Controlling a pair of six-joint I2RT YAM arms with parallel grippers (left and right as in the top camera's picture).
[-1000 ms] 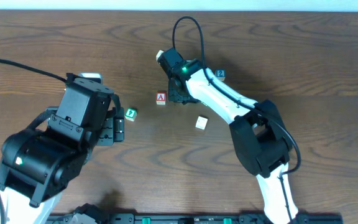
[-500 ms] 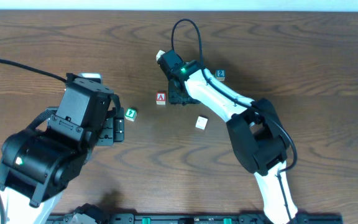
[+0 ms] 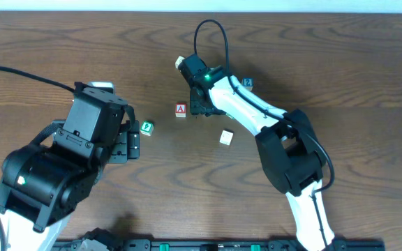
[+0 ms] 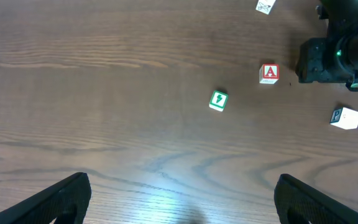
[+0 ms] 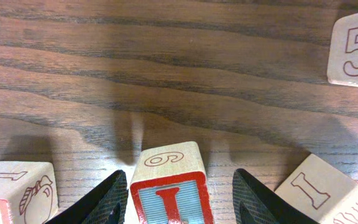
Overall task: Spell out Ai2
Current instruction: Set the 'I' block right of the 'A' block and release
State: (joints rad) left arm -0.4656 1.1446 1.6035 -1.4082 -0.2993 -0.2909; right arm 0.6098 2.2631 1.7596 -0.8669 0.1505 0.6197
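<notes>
On my left, the left pincer (image 4: pixel 182 186) hangs over the bench (image 3: pixel 340 42). Its fingers are spread as wide as they go and there is nothing between them.

Just in front of it lies a small green block (image 3: pixel 146 127), near the middle of the bench and a bit toward the left edge.

Next comes the A block (image 3: pixel 181 109), with its red letter facing up. It sits a little closer to the far edge than the green one.

The right pincer (image 5: pixel 179 177) is down low, just beside the A block on its right. Its fingers are partly spread, one on each side of the I block (image 5: pixel 169 202), and a gap shows next to the block, so it is not pinched. The I block sits flat on the bench, with a red-framed letter on its top face and a 6 on a side face. From above I cannot see this block, because the pincer hides it. The wrist camera also shows a block with a 5 (image 5: pixel 355 50) farther off.

A white block (image 3: pixel 225 137) lies past the pincer, closer to the near edge and apart from the others.

Last is a blue block (image 3: pixel 247 84), toward the far edge and close against the right arm (image 3: pixel 257 115). I think its sign is a 2, but it is too small to be sure.
</notes>
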